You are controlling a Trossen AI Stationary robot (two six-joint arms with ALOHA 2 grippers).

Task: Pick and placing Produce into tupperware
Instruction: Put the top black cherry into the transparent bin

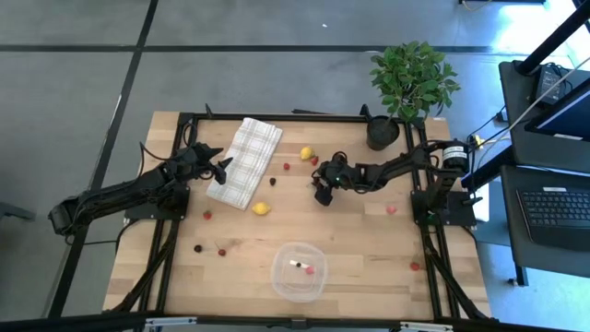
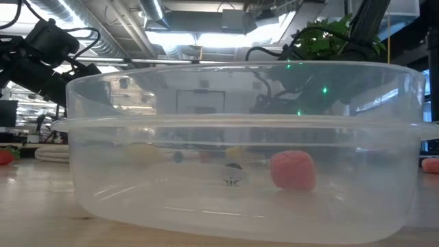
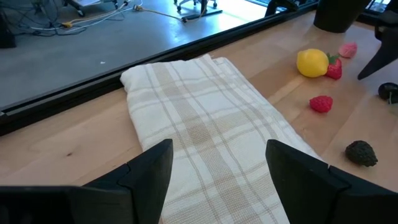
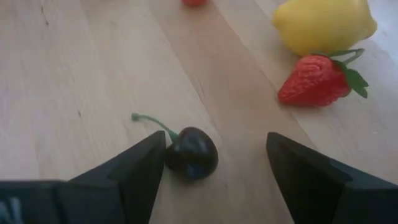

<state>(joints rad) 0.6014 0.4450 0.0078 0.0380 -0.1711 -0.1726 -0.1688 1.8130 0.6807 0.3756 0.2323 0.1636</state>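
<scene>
My right gripper (image 4: 216,140) stands open low over the table's middle (image 1: 323,195), its fingers either side of a dark cherry (image 4: 191,160) with a green stem that lies on the wood. Beyond it lie a strawberry (image 4: 318,79) and a yellow lemon (image 4: 323,23). More produce is scattered on the table: a second lemon (image 1: 262,208), red pieces (image 1: 207,215) and dark ones (image 1: 198,247). The clear round tupperware (image 1: 298,270) sits near the front edge with a pink piece (image 2: 293,170) inside. My left gripper (image 3: 219,149) waits open over the checked cloth (image 3: 211,124). My right gripper's fingers slant down on either side of the cherry, which rests on the table. One finger (image 4: 149,163) stands right at the cherry's side (image 4: 173,159); I cannot tell whether it touches.
A potted plant (image 1: 383,132) stands at the far right corner. The folded checked cloth (image 1: 244,161) lies at the far left. A pink piece (image 1: 391,208) and a red one (image 1: 415,266) lie toward the right edge. Bare wood lies between the cherry and the tupperware.
</scene>
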